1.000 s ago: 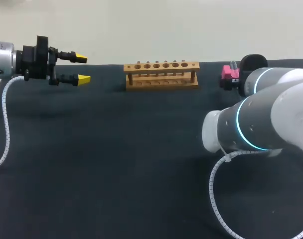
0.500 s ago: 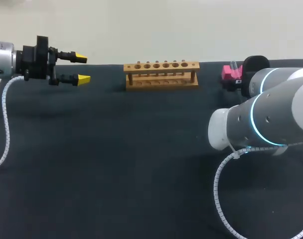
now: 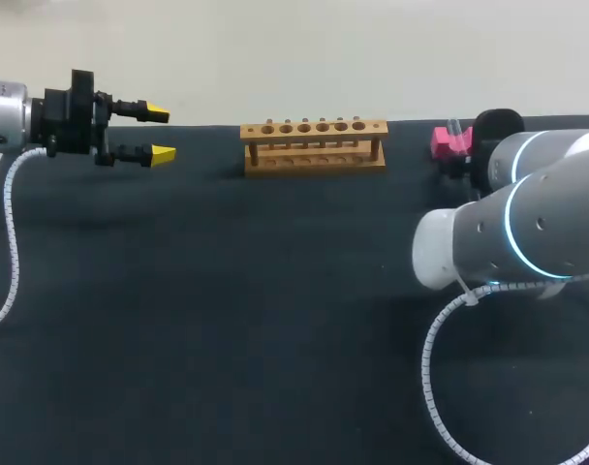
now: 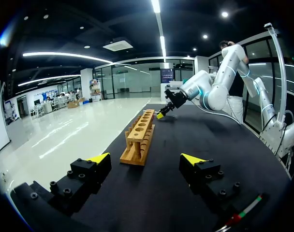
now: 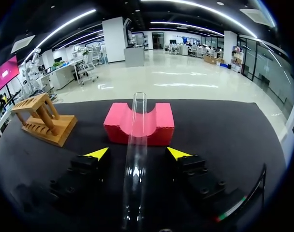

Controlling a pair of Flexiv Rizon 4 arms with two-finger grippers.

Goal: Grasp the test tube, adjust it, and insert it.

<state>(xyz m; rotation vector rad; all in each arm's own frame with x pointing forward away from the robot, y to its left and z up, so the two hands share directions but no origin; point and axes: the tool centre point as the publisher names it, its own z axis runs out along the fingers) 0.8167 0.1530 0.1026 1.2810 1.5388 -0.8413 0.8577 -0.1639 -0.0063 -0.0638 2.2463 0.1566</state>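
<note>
Glass test tube [image 5: 137, 130], in pink cradle [image 5: 159, 126]: grasp step judged pending. Right gripper [image 5: 138, 153] spread astride it, untouching; closure is called for. Left gripper [image 4: 146, 157] released, rack [image 4: 139, 140] at its twelve o'clock.

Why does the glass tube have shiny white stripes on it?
In the right wrist view, the test tube, lying between the right gripper's open fingers, reflects the room's light as white streaks. In the head view, the black table looks dull, without glare.
</note>
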